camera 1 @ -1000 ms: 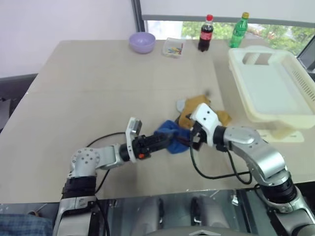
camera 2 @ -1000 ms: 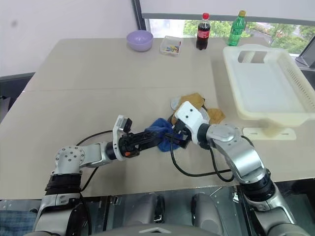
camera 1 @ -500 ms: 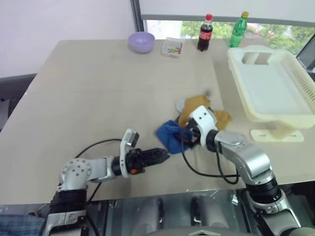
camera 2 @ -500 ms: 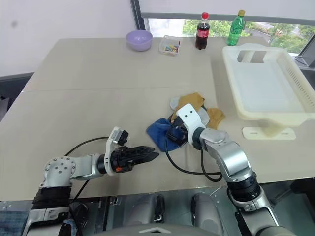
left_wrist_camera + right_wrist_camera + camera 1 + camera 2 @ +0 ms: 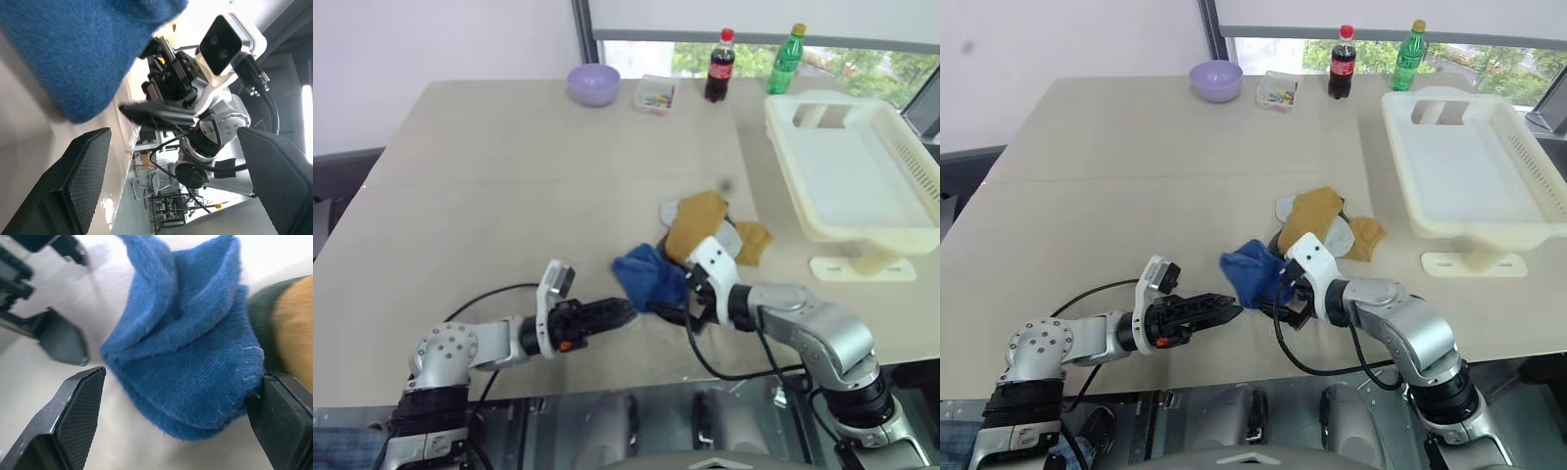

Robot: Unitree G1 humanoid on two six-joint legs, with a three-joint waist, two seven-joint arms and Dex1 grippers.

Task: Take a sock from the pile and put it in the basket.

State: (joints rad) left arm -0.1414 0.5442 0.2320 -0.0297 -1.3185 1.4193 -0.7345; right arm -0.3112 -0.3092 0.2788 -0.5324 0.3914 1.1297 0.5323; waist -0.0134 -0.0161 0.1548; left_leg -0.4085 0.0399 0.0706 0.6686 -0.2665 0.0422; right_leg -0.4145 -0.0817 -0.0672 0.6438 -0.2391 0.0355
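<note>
A soft royal-blue fabric sock (image 5: 1252, 274) is seen bunched up on the beige table (image 5: 1116, 176), at the near-left edge of the small loose pile of mustard-yellow, light grey and blue socks (image 5: 1317, 230). The sock is not in the large cream-white slotted plastic laundry basket (image 5: 1474, 162), which is set well apart at the far right of the table, its inside bare.

The left gripper (image 5: 1226, 311) is held low over the table, pointed toward the sock from the left, just beside it but not touching. Its black fingers (image 5: 73, 181) are spread wide and nothing is held between them; in the left wrist view the blue fabric is seen ahead of the open gap.

The right gripper (image 5: 1285, 299) is placed just beside the sock on its right, close against the blue fabric. Its fingers (image 5: 78, 421) are spread fully wide too; in the right wrist view the sock is seen lying between and ahead of them, not clamped. Whether one fingertip brushes the fabric cannot be told.

A black cable (image 5: 1302, 364) is looped on the table under the right arm, another (image 5: 1087, 291) behind the left arm.

At the far edge are set a small lilac bowl (image 5: 1217, 78), a clear small box with coloured bits (image 5: 1279, 90), a dark cola bottle with red cap (image 5: 1340, 63) and a green plastic bottle with yellow cap (image 5: 1411, 57)
</note>
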